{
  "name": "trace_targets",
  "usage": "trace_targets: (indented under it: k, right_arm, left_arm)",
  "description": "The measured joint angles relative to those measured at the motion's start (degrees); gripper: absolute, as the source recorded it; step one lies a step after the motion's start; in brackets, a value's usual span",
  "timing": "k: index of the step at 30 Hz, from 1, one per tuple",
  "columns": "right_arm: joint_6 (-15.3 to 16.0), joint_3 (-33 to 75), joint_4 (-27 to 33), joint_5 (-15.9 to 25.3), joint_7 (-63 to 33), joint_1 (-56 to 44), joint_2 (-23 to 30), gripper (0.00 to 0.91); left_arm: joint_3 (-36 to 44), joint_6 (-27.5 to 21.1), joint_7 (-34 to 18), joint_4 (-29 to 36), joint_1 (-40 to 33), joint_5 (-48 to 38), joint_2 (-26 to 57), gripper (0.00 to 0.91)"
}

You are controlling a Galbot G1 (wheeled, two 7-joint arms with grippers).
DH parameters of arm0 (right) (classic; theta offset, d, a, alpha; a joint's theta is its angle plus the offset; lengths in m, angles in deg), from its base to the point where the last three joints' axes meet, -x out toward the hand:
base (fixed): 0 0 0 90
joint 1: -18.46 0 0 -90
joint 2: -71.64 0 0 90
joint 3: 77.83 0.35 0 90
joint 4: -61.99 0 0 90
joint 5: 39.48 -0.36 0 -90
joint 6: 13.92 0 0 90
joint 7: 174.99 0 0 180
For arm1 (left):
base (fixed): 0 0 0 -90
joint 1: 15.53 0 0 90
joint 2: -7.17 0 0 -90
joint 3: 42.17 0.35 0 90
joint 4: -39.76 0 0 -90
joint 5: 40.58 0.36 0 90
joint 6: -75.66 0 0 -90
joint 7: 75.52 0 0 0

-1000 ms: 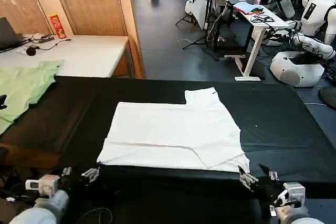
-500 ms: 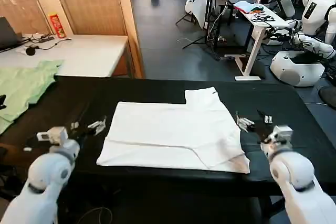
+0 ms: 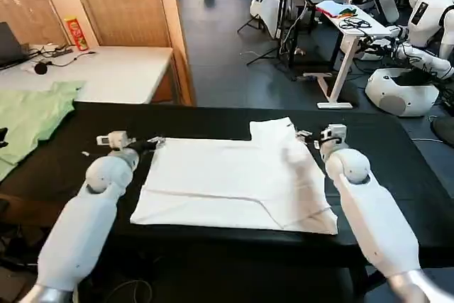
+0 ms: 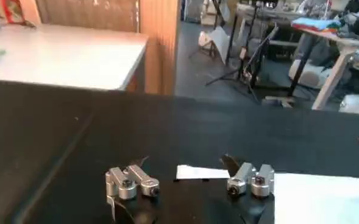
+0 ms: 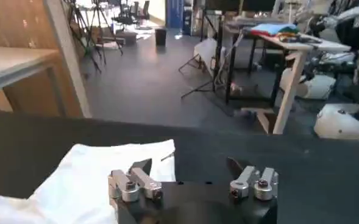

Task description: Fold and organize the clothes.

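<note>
The clothes, a white T-shirt (image 3: 234,175), lie flat on the black table (image 3: 397,168) with the plain side up and one sleeve reaching toward the far edge. My left gripper (image 3: 154,141) hovers at the shirt's far left corner. In the left wrist view this gripper (image 4: 185,163) is open, with the shirt's corner (image 4: 200,172) lying between its fingers and nothing held. My right gripper (image 3: 306,135) is at the far right, beside the sleeve. It is open too (image 5: 188,165), with the white cloth (image 5: 106,173) under one finger and bare black table under the other.
A light green garment (image 3: 28,118) lies at the table's left end. Behind it stands a white table (image 3: 113,72) with a red can (image 3: 76,33) and cables. Other robots (image 3: 425,19) and a white desk (image 3: 347,23) stand across the aisle at the back right.
Both arms have swung from the table's near edge forward over the table. The grippers now sit at the shirt's far corners. The shirt has not moved.
</note>
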Motion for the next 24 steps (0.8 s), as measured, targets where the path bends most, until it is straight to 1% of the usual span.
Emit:
trace_targets:
  k: [2,5,16,17,18,19,20,21,22,23,24]
  right_arm:
    - [0.07,-0.21,1.92,0.07,0.03,1.05,0.73,0.878]
    - [0.47,-0.16,3.83,0.09,-0.14,1.91,1.50,0.878]
    - [1.00,-0.08,7.27,0.27,0.03,2.80,3.52,0.878]
    - [1.05,-0.09,7.38,0.27,0.06,2.81,3.65,0.868]
    - [1.07,-0.09,7.54,0.30,0.08,2.86,3.75,0.751]
    - [1.11,-0.06,7.66,0.31,0.09,2.88,3.80,0.741]
    - [1.19,0.01,7.81,0.32,0.10,2.89,3.86,0.731]
    - [1.22,0.09,7.92,0.33,0.09,2.89,3.92,0.692]
    - [1.23,0.16,7.99,0.34,0.12,2.90,3.95,0.624]
    - [1.23,0.23,8.05,0.34,0.17,2.90,3.95,0.614]
    - [1.22,0.31,8.09,0.36,0.24,2.89,3.97,0.585]
  left_arm:
    - [0.55,-0.94,1.16,-1.55,-0.96,0.01,-0.15,0.878]
    - [0.89,-1.11,1.65,-3.77,-2.22,0.28,-0.69,0.878]
    - [1.93,-1.44,3.27,-8.02,-4.80,2.28,-1.68,0.878]
    - [2.02,-1.41,3.32,-8.43,-5.07,2.86,-1.87,0.780]
    - [2.10,-1.38,3.45,-8.82,-5.30,3.29,-2.05,0.683]
    - [2.18,-1.37,3.60,-9.35,-5.53,3.75,-2.20,0.634]
    - [2.25,-1.42,3.71,-9.74,-5.66,4.16,-2.28,0.566]
    - [2.38,-1.46,3.80,-9.99,-5.69,4.49,-2.33,0.361]
    - [2.48,-1.49,3.96,-10.21,-5.71,4.69,-2.38,0.254]
    - [2.54,-1.54,4.05,-10.36,-5.75,4.74,-2.41,0.234]
    - [2.55,-1.57,4.13,-10.49,-5.81,4.82,-2.43,0.215]
